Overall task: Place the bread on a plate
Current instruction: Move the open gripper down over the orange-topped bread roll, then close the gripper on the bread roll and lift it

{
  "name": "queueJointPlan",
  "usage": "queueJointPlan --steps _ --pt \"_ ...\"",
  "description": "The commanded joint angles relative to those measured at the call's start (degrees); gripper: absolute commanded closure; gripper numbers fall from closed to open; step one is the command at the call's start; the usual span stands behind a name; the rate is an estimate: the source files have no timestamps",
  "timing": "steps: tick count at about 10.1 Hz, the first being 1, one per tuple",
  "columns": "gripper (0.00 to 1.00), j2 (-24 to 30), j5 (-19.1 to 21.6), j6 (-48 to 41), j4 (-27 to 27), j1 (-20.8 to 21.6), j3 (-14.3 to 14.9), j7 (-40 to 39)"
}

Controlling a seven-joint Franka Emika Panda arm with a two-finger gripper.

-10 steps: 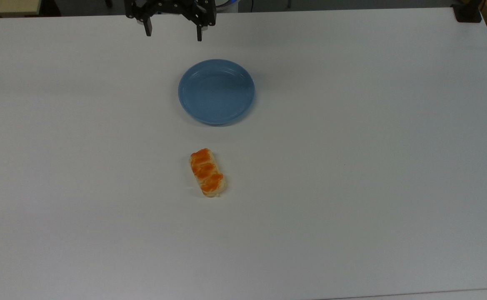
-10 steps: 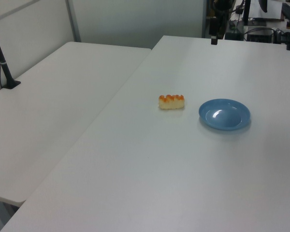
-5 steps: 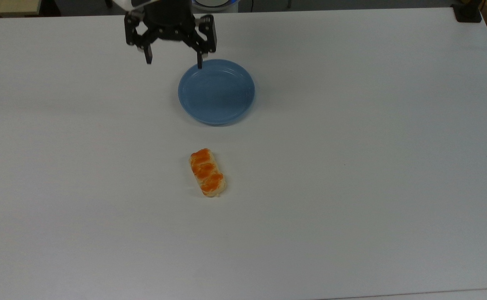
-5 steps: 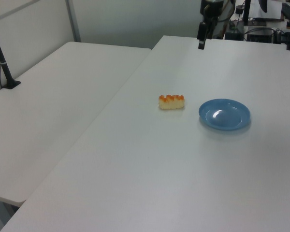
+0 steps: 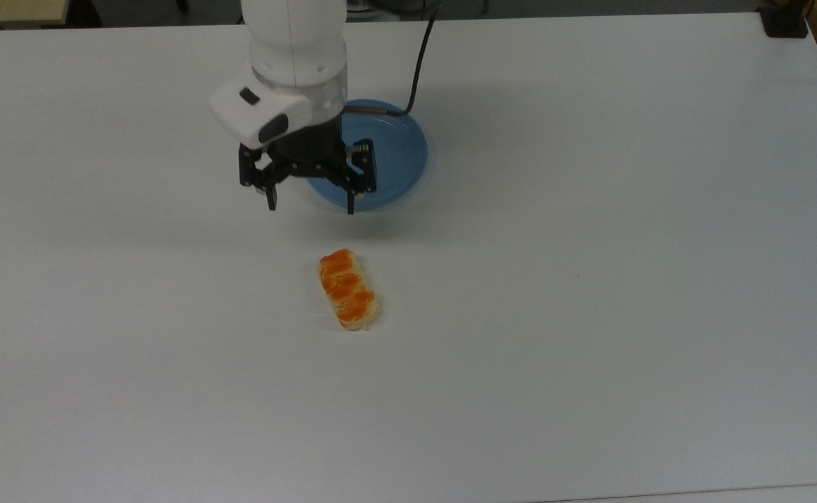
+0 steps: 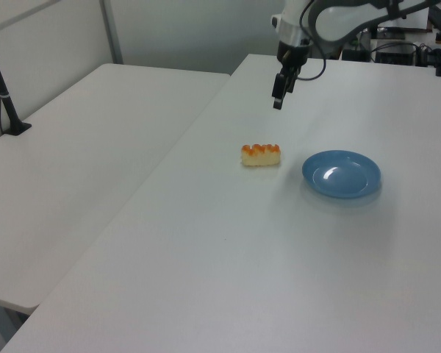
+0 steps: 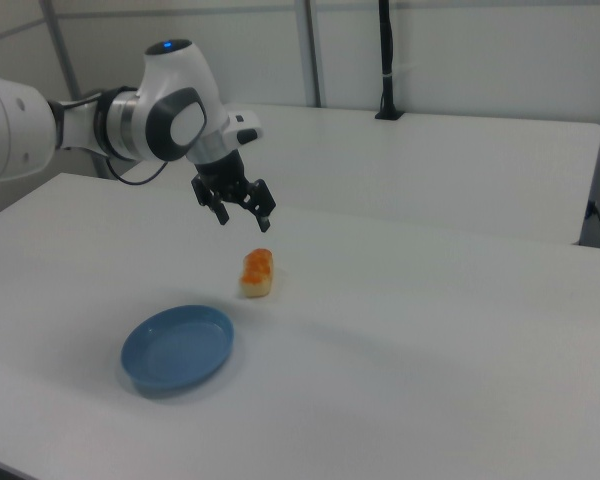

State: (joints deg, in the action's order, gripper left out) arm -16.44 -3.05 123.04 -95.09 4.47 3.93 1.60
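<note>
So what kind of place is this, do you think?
Probably a robotics lab or test room: a white robot arm with an open pincer works over bare white tables, with equipment and cables behind and partition walls around.

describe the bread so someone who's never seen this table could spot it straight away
On the big white table, find the round light-blue plate. Just below it in the top view lies the bread, a small oblong pastry, the one thing there with glossy orange-brown patches.

Light-blue plate [image 5: 398,150] with faint rings; beside it, pale tan bread [image 5: 349,289] patched glossy orange-brown; white table [image 5: 590,279]; black gripper [image 5: 311,205] on white arm [image 5: 296,49]
</note>
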Motion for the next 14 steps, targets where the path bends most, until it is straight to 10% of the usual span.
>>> queueJointPlan --steps 1,7,10,14 --pt "0.0 -4.7 -0.2 4.8 0.3 1.3 0.7 -1.4" --pt "0.0 -14.5 -6.6 12.8 1.1 3.8 0.6 -0.4" --pt "0.3 -15.6 -9.0 12.8 2.5 4.1 0.6 3.0" --pt "0.45 -15.9 -11.3 14.1 2.5 4.1 0.4 5.1"
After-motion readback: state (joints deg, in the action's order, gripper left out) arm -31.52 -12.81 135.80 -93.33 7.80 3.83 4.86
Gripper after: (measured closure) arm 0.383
